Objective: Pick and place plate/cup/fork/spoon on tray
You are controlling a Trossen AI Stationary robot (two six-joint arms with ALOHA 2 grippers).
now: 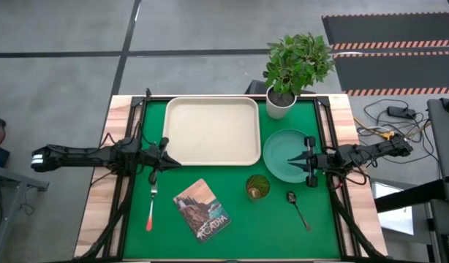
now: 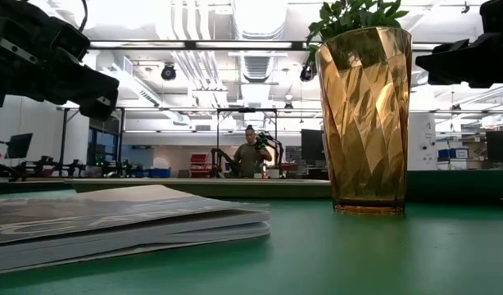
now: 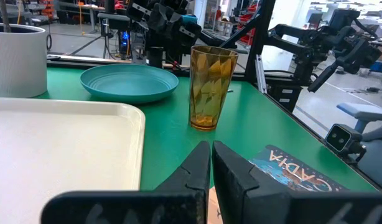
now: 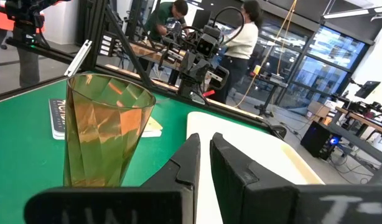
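Cream-beige and bare, the tray [image 1: 211, 131] lies on the green mat [image 1: 232, 219] at the far side of the bench. Just beside its right edge sits the teal plate [image 1: 283, 155], flat on the mat. The amber cup [image 1: 257, 187] stands upright near the plate's front rim, with the dark spoon [image 1: 298, 209] a little to its right. The fork [image 1: 151, 207] lies left of a book [image 1: 201, 210], orange handle toward the front edge. A potted plant [image 1: 281, 102] stands behind the plate.

Over the mat off the tray's front-left corner hangs the left gripper [image 1: 160, 155], jaws closed on nothing. The right gripper [image 1: 303, 161] sits over the plate's right part, jaws slightly open and empty
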